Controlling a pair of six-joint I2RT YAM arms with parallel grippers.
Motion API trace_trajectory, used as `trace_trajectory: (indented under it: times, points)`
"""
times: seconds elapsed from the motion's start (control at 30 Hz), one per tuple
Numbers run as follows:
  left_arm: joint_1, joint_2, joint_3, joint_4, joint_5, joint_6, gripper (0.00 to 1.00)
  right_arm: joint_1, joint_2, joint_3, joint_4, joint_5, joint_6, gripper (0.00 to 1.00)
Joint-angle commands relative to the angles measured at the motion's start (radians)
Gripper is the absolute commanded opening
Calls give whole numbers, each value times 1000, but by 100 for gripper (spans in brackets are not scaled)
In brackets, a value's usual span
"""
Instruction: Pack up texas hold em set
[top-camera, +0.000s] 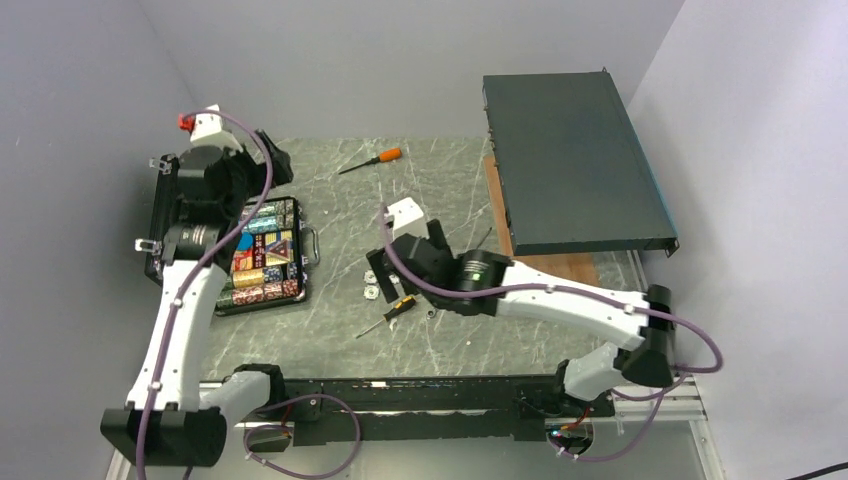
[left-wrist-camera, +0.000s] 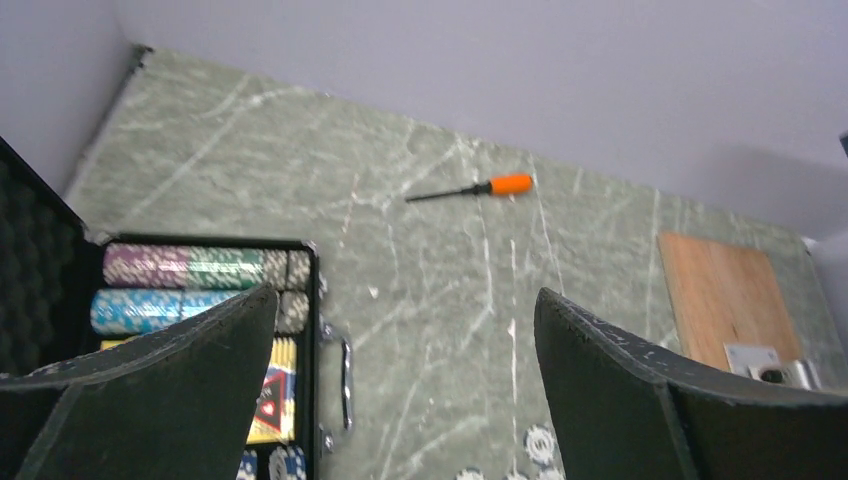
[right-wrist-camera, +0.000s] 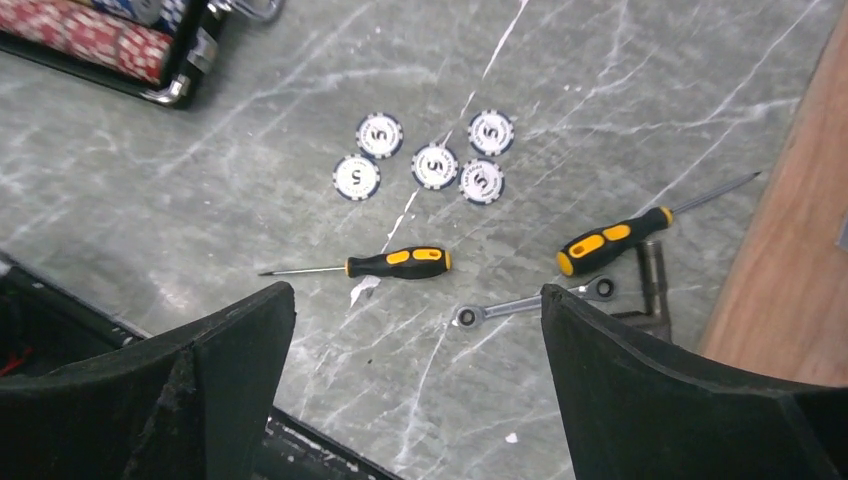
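The texas hold em set's black case (top-camera: 160, 215) lies open at the table's left, foam lid up against the wall, rows of multicoloured chips (top-camera: 262, 255) inside. Its handle (left-wrist-camera: 345, 385) faces the table's middle. Several loose white-and-blue chips (right-wrist-camera: 435, 165) marked 5 lie on the marble right of the case, also seen from above (top-camera: 371, 283). My left gripper (left-wrist-camera: 405, 295) hovers open over the case's far right edge (top-camera: 268, 165), nothing between its fingers. My right gripper (right-wrist-camera: 417, 292) is open and empty, just right of the loose chips (top-camera: 415, 238).
An orange-handled screwdriver (top-camera: 375, 159) lies at the back. Two yellow-and-black screwdrivers (right-wrist-camera: 400, 263) (right-wrist-camera: 610, 240) and a small wrench (right-wrist-camera: 530, 302) lie near the loose chips. A large dark flat box (top-camera: 570, 165) rests on a wooden board (top-camera: 560, 265) at the right.
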Motion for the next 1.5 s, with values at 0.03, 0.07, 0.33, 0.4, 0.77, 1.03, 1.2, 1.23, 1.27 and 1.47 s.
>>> trace_trajectory:
  times: [0.03, 0.07, 0.33, 0.4, 0.77, 1.03, 1.2, 1.23, 1.27, 1.47]
  points:
    - [2, 141, 140, -50, -102, 108, 99, -9, 125, -58, 183, -26, 40, 91]
    - [2, 163, 144, -58, -97, 127, 99, -20, 157, -56, 191, -45, 41, 89]
    - [32, 227, 98, -31, 141, 91, 98, -201, 376, -26, 194, -259, 62, 65]
    - [32, 235, 100, -33, 163, 85, 98, -221, 408, -30, 179, -278, 39, 64]
    - [163, 312, 106, -12, 361, -2, 99, -342, 485, -66, 213, -399, -104, 60]
    - [183, 357, 117, -7, 445, -17, 99, -360, 564, 9, 211, -396, -119, 59]
    - [202, 373, 117, 3, 474, -37, 99, -360, 602, 40, 197, -376, -118, 56]
    - [207, 374, 116, 4, 477, -40, 99, -360, 607, 44, 195, -378, -118, 55]
    - [210, 376, 116, 4, 481, -42, 99, -359, 613, 51, 188, -377, -118, 54]
    - [226, 374, 114, 12, 496, -53, 99, -356, 609, 41, 180, -382, -116, 49]
